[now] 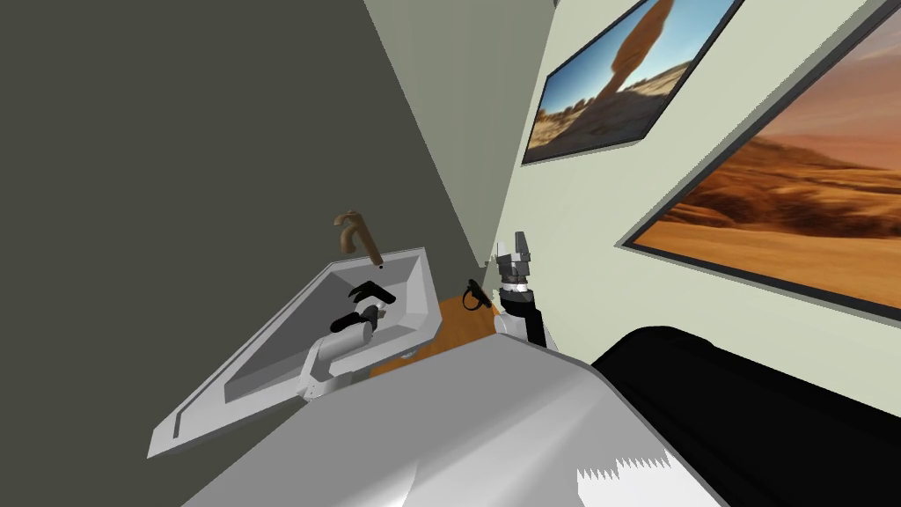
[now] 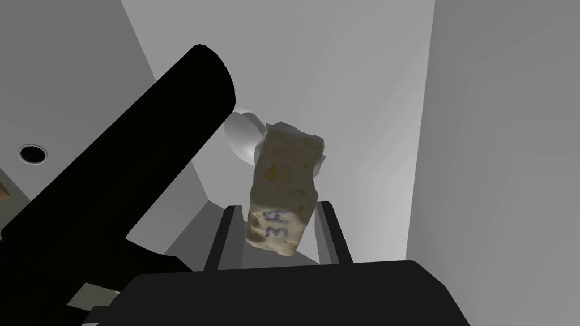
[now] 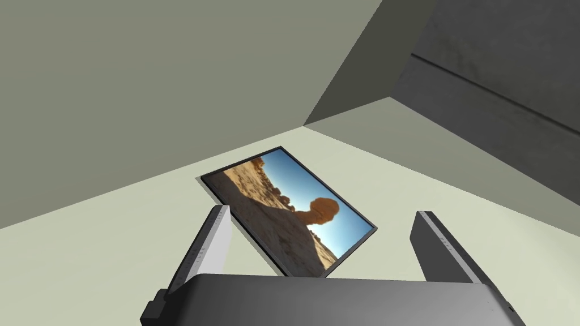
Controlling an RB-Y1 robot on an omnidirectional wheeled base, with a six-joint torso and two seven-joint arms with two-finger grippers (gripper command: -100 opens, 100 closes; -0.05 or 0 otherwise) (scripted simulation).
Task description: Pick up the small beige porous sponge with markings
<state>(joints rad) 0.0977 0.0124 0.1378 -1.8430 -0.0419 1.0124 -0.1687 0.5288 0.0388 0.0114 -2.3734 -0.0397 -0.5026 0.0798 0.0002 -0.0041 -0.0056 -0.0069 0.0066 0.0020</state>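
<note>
Our left gripper [image 2: 277, 208] pinches the beige sponge [image 2: 289, 164] by its marked end, its long axis running straight out along the fingers above the grey sink [image 2: 362, 113]; our right gripper [image 3: 323, 211] hangs spread.

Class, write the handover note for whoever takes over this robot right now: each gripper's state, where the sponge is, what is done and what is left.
Left gripper: shut on the beige sponge, gripping its marked end, down inside the sink.
Right gripper: open, holding nothing, raised near the wall.
Done: the sponge is grasped. I cannot tell whether it is off the sink floor.
Left: lift it straight up, clear of the sink, with the grip kept closed.
</note>
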